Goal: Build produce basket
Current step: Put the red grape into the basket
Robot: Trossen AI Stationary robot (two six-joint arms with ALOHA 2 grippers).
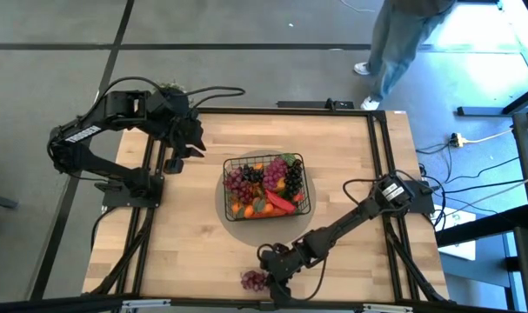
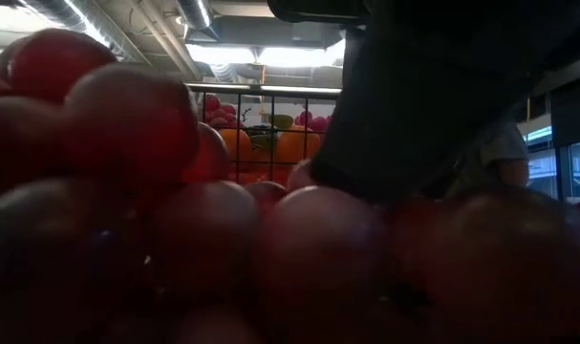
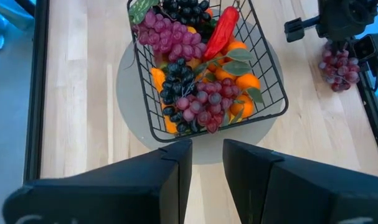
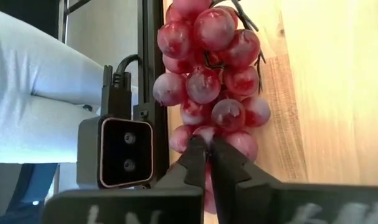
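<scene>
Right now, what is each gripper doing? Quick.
Left gripper: jaws slightly apart, holding nothing, hanging over the table beside the black wire-grid basket.
Right gripper: jaws shut on the loose bunch of red-purple toy grapes at the table's near edge.

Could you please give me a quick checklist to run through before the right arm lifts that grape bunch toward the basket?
1. Right gripper shut on the red grape bunch: ok.
2. Bunch off the table: not ok, it lies at the near edge.
3. Grip firm enough to lift: cannot tell.
4. Basket open at the top: ok, though well filled.
5. Left gripper away from the basket: ok.
</scene>
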